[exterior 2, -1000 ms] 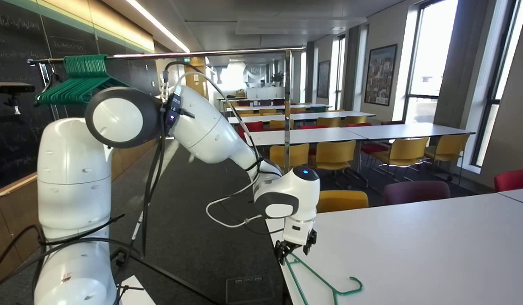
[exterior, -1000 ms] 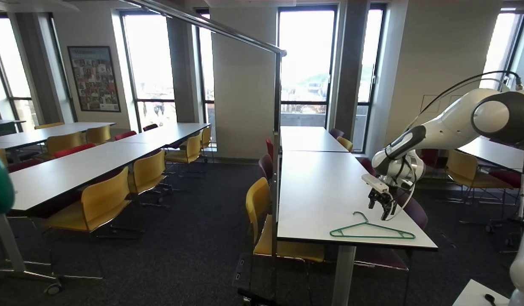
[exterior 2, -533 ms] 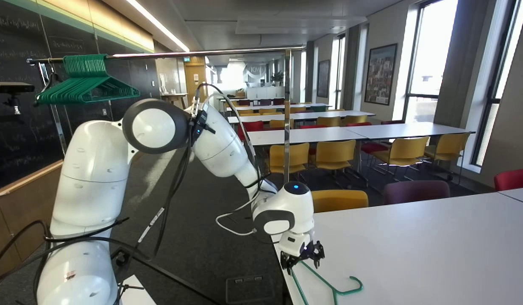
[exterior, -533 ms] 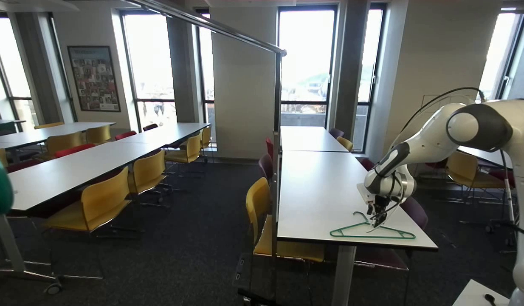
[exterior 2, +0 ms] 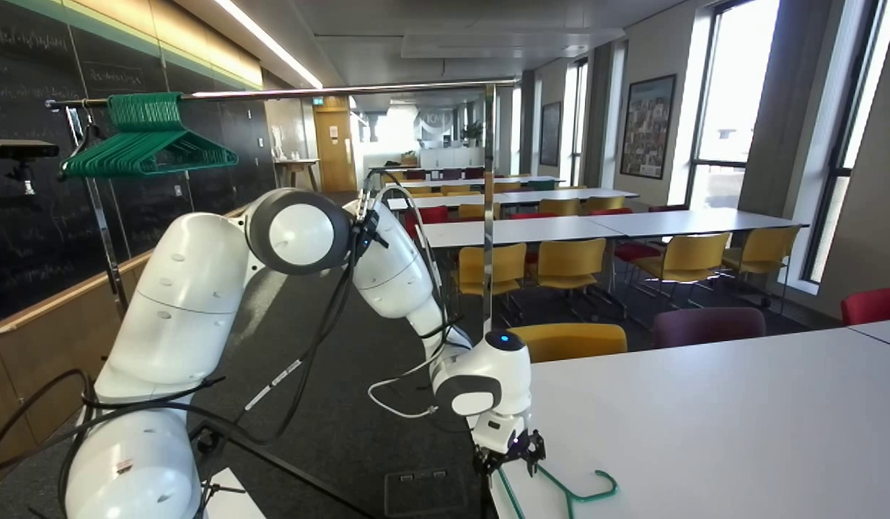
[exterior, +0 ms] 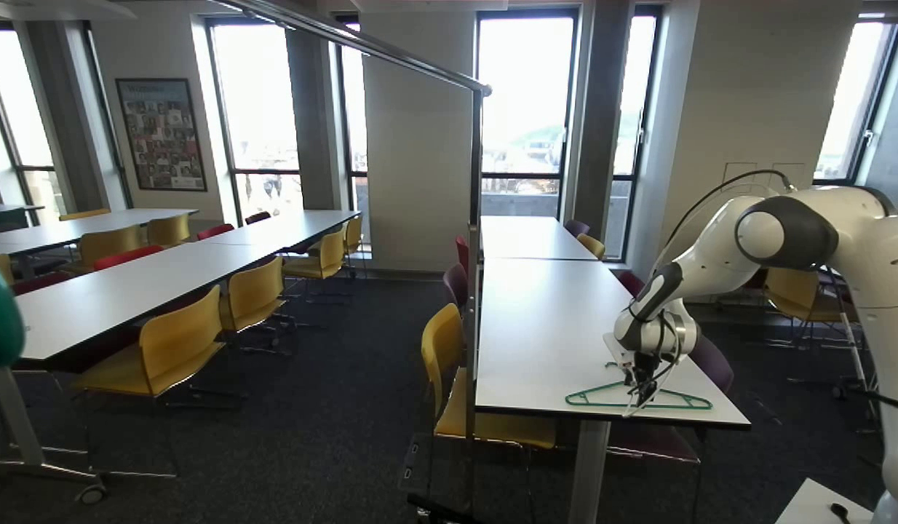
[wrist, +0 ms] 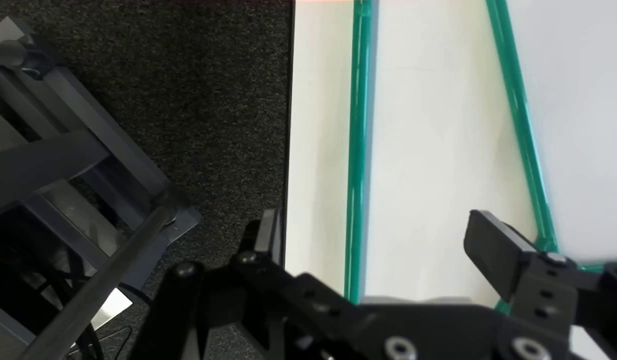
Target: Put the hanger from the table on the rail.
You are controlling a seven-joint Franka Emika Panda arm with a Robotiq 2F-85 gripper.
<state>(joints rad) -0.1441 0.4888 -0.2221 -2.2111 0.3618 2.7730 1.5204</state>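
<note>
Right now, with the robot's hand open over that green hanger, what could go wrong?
The hanger lies close to the edge of the white table, so a nudge from the open gripper might knock it off. One finger shows right at that edge in the wrist view and could bump it. Later the hanger might snag the green hangers bunched on the rail.

The thin, glossy green triangular clothes hanger (wrist: 357, 150) lies flat on the long, white-topped rectangular desk (exterior: 543, 313), its straight bar near the end edge, its hook pointing inward. The long, straight, shiny grey metal rail (exterior 2: 286, 92) runs level, higher than the desk.
</note>
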